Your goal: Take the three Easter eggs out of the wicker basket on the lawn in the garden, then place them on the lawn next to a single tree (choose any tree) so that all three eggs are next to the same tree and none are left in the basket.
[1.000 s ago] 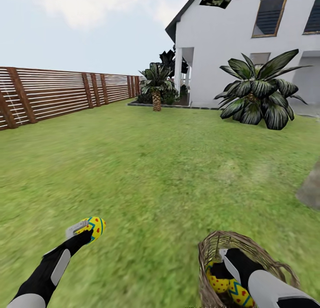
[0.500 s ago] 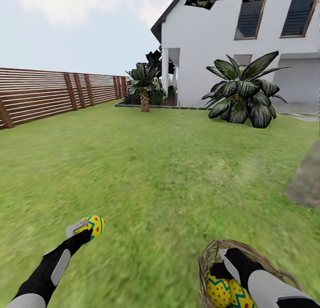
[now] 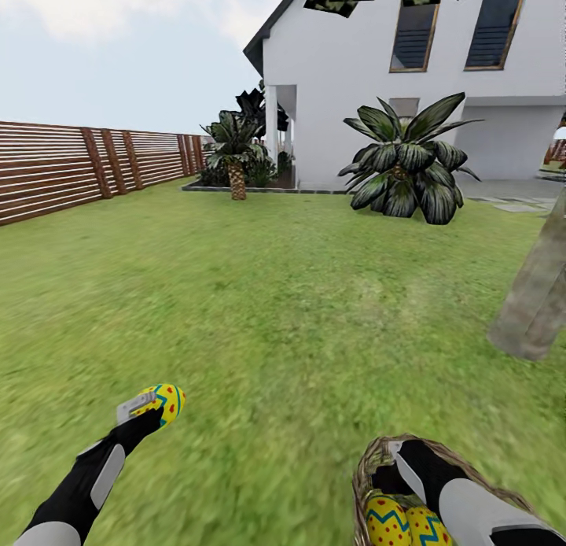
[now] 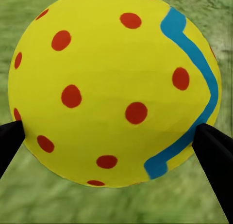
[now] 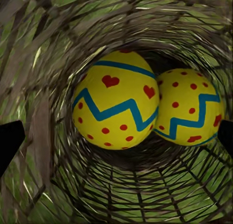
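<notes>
Eggs in transit across the green lawn (image 3: pixel 259 294): we carry one bright yellow Easter egg with red dots and a blue zigzag (image 3: pixel 163 402) in our left gripper (image 3: pixel 149 408), its dark fingers (image 4: pixel 213 151) closed on the egg's opposite flanks, clear of the grass. Our right gripper (image 3: pixel 397 471) reaches into the small round brown wicker basket (image 3: pixel 369 463), where the other two yellow painted eggs (image 5: pixel 116 100) lie touching at the bottom; its fingertips sit wide apart at the edges of the right wrist view and grip neither egg, and whether the arm bears on the basket we cannot tell. The grey-brown leaning tree trunk (image 3: pixel 538 294) stands ahead to the right. We judge the eggs light, hard and smooth, apt to slip or roll, best pinched across the widest middle; the open weave looks springy and could snag a finger.
</notes>
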`<state>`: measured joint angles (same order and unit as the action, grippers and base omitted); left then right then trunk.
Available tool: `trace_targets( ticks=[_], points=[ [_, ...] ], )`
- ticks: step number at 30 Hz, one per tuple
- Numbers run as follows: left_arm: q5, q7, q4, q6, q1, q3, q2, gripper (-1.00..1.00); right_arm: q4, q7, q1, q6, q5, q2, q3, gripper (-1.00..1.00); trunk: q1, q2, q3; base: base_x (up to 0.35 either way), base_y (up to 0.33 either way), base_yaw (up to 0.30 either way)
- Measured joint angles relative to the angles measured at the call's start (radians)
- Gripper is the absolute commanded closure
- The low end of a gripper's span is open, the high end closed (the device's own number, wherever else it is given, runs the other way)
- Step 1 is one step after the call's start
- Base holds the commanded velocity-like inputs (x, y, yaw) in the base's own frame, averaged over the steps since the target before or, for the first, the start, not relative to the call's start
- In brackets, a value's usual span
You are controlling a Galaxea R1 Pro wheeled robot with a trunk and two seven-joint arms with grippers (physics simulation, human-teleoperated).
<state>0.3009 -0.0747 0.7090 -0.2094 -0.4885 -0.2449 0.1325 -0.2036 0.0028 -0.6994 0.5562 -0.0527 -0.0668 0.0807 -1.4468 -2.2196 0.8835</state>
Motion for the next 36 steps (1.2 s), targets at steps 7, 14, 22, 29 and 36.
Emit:
trace_targets(
  ticks=[7,14,22,29,36],
  points=[
    [0.000,-0.001,0.000,0.000,0.000,-0.001,0.000,1.00,0.000,0.000,0.000,0.000,-0.004,-0.003,-0.004,-1.00,0.000,0.000,-0.001,-0.007,-0.064,-0.239],
    [0.000,-0.001,0.001,-0.003,0.000,-0.002,0.001,1.00,0.000,0.000,0.000,0.000,-0.006,-0.003,-0.004,-1.00,-0.001,0.000,-0.001,-0.321,0.051,-0.015],
    [0.001,-0.001,0.002,0.001,0.000,-0.002,0.003,1.00,0.000,0.000,0.000,-0.001,-0.006,-0.001,-0.002,-1.00,0.000,0.000,-0.001,0.084,0.277,0.000],
    [-0.002,0.001,0.000,0.000,-0.001,-0.001,0.001,1.00,0.000,0.000,0.001,0.001,-0.005,-0.003,-0.004,-1.00,0.000,0.000,-0.001,0.200,0.290,-0.231],
    [-0.001,0.000,-0.001,0.001,0.000,-0.001,0.000,1.00,-0.002,0.000,0.000,0.003,-0.004,-0.003,-0.004,-1.00,0.000,0.000,-0.002,0.263,-0.065,-0.111]
  ],
)
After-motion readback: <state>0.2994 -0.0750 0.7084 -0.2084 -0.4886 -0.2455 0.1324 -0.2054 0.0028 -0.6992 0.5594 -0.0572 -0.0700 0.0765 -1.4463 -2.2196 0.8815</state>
